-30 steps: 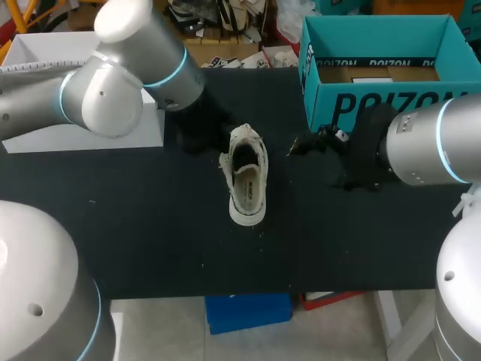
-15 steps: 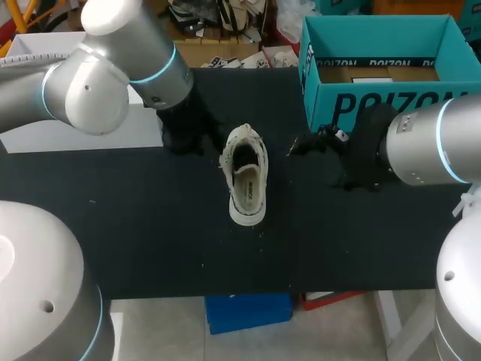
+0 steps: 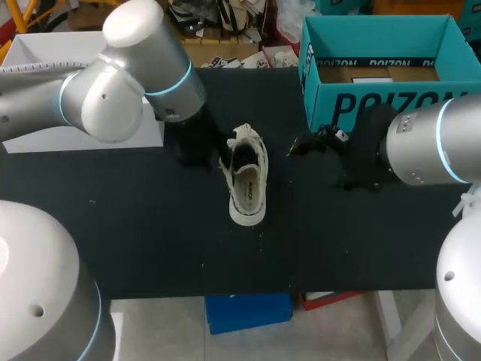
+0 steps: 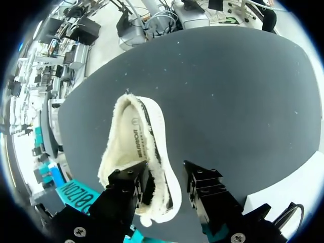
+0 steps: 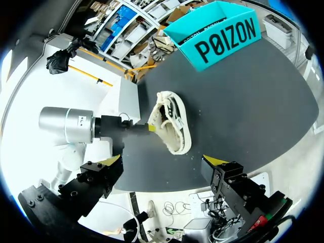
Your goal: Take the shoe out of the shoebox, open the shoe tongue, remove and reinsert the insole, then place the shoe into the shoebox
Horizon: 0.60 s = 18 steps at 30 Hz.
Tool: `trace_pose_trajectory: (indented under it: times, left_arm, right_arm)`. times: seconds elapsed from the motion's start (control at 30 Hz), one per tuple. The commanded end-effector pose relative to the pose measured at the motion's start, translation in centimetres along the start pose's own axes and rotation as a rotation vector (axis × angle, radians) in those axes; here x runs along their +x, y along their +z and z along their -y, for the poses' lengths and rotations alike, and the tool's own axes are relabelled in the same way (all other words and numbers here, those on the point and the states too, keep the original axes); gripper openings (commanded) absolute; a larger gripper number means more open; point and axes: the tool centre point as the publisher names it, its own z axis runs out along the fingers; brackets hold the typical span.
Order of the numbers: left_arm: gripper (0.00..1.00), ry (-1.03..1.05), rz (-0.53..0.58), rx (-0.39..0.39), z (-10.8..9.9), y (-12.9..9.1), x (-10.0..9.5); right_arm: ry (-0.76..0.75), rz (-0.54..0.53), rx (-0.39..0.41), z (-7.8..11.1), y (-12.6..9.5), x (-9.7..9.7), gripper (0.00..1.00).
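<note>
— Where's the shoe (image 3: 246, 177)?
— On the worktop (image 3: 150, 226), sole down, outside the teal shoebox (image 3: 391, 105). One end sits between the spread fingers of the left claw (image 4: 162, 174).
— Gripping it?
— No, a gap shows beside one finger. The right claw (image 5: 162, 162) gapes too, holding nothing, with the shoe well ahead.

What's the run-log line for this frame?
white fabric shoe: upright on black table, outside teal cardboard shoebox | left fingers: open, astride shoe's side wall | right fingers: open, off shoe
</note>
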Motion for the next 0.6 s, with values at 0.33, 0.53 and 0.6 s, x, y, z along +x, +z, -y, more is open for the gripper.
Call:
trace_pose_trajectory:
  times: [0.33, 0.53, 0.6]
  left_arm:
    - [0.39, -0.075, -0.042, -0.001, -0.6, 4.0, -0.2]
    - [0.38, -0.090, -0.066, 0.004, -0.9, 5.4, 0.0]
    - [0.37, -0.099, -0.067, 0.005, -1.1, 5.7, 0.0]
  right_arm:
    - [0.001, 0.003, -0.003, 0.1, 0.1, 0.1, 1.00]
    - [0.001, 0.003, -0.003, 0.1, 0.1, 0.1, 1.00]
    - [0.001, 0.003, -0.003, 0.1, 0.1, 0.1, 1.00]
